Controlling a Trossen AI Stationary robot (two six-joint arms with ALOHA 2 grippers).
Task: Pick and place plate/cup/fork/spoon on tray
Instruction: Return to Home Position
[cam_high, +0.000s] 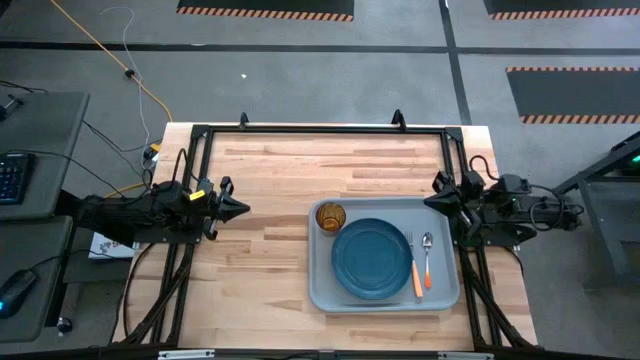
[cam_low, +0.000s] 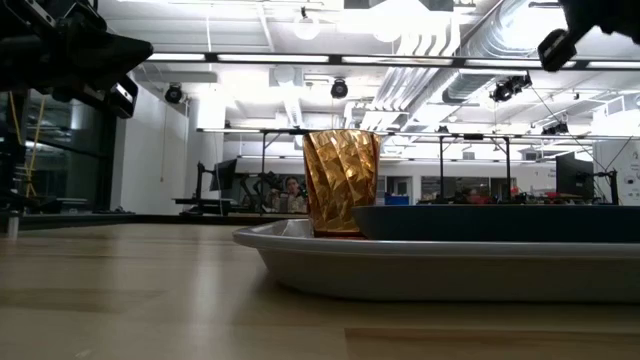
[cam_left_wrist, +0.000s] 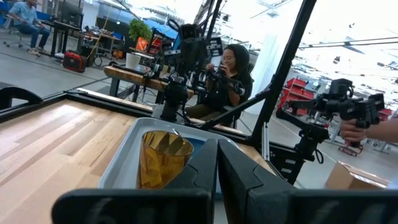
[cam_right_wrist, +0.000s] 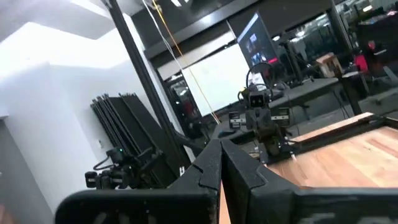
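Nearest the low camera sat the tray (cam_low: 330, 268), its rim carrying the cup (cam_low: 341, 181) at a far corner and the plate (cam_low: 480, 222) beside it. From above: one tray (cam_high: 322, 290), one cup (cam_high: 331, 216), one plate (cam_high: 372, 259), one fork (cam_high: 414, 263), one spoon (cam_high: 427, 258). Cutlery lay side by side just right of the plate, handles toward the table's near edge, a place-setting layout. All four items looked loaded. Left gripper (cam_high: 238, 208) and right gripper (cam_high: 432, 201) hung at opposite table edges, fingers pressed together, empty, the left apparently parked clear, the right moving over the tray's far right corner.
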